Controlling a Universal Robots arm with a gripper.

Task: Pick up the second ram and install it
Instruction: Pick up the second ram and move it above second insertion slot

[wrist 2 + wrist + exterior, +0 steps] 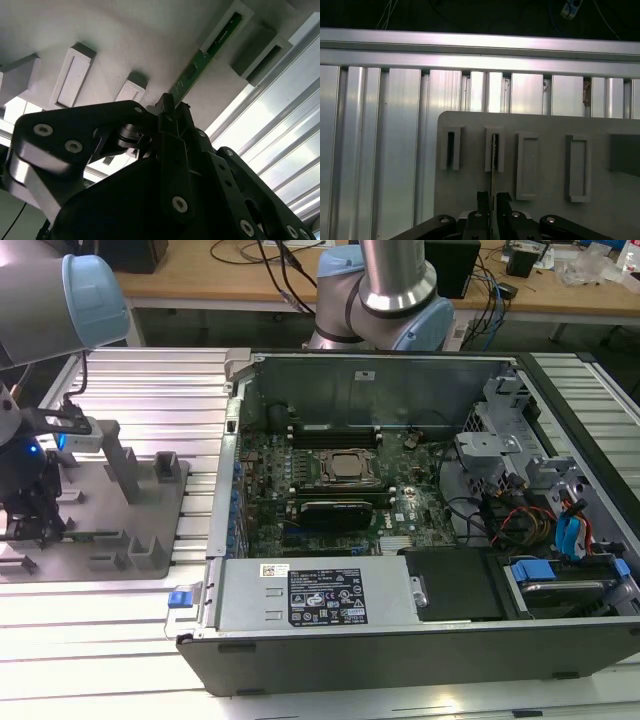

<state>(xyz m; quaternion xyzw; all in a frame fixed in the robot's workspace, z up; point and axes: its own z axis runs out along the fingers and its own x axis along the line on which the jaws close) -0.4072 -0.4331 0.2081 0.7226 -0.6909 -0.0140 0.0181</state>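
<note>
The gripper point(493, 196) pinches the second ram point(493, 160), a green stick standing on edge in the gray holder's point(545, 125) second slot from its edge.

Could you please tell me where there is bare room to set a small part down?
Bare slotted table lies between the grey fixture plate, the computer case and the wooden desk, and below the plate at the exterior view's lower left. The plate is crowded: holders, the ram, the pincer over it.
</note>
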